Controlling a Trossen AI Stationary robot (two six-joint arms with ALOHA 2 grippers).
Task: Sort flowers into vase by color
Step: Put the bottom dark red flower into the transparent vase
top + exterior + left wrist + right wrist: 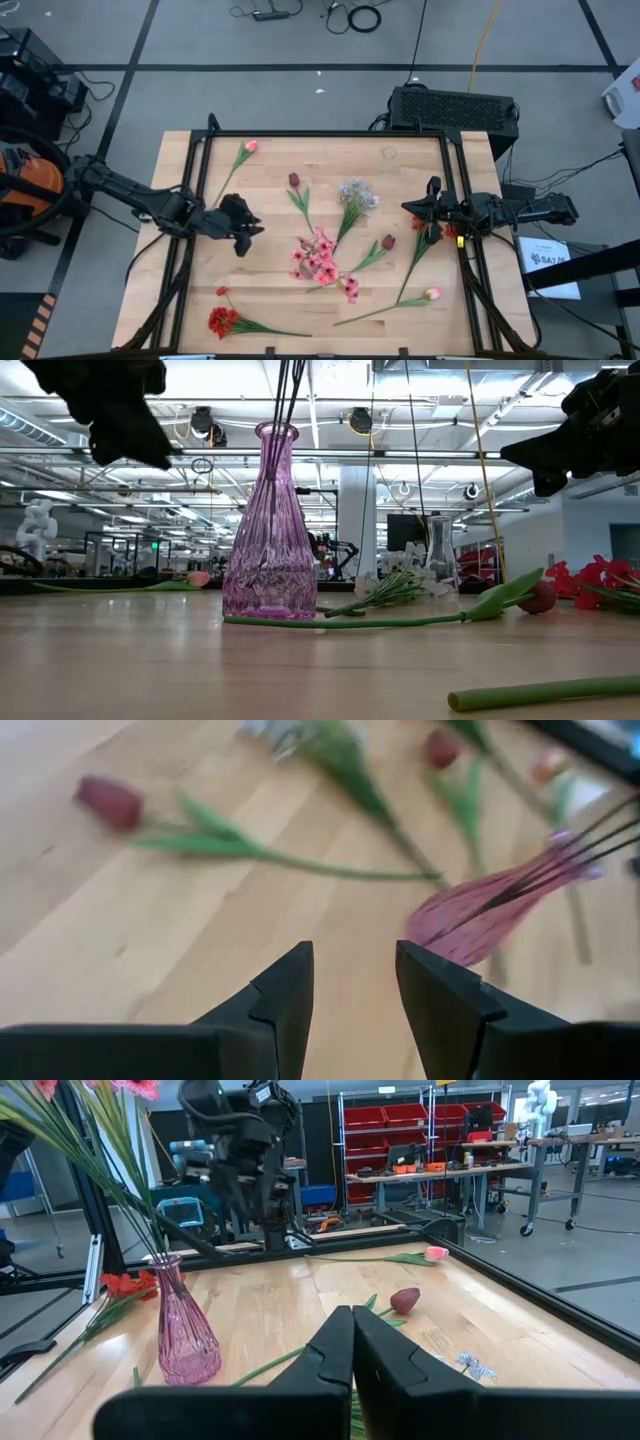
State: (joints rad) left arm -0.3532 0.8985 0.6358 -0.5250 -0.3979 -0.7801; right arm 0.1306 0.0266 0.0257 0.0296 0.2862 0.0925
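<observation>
Left pincer (240, 228), fingers parted and empty, hangs above the bench (180, 300) left of centre. The dark red tulip (294, 181) lies just toward the far edge and centre from it, stalk running far-to-near, bud at the far end. The pink vase (270, 550) with its pink sprays stands mid-bench. Right pincer (420, 208), clenched on nothing, waits near the right edge, farther from the tulip.

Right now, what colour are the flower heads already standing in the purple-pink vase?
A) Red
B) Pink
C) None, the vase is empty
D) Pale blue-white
B: in the high view pink heads cluster over the vase, and the right wrist view shows their stems rising from it.
</observation>
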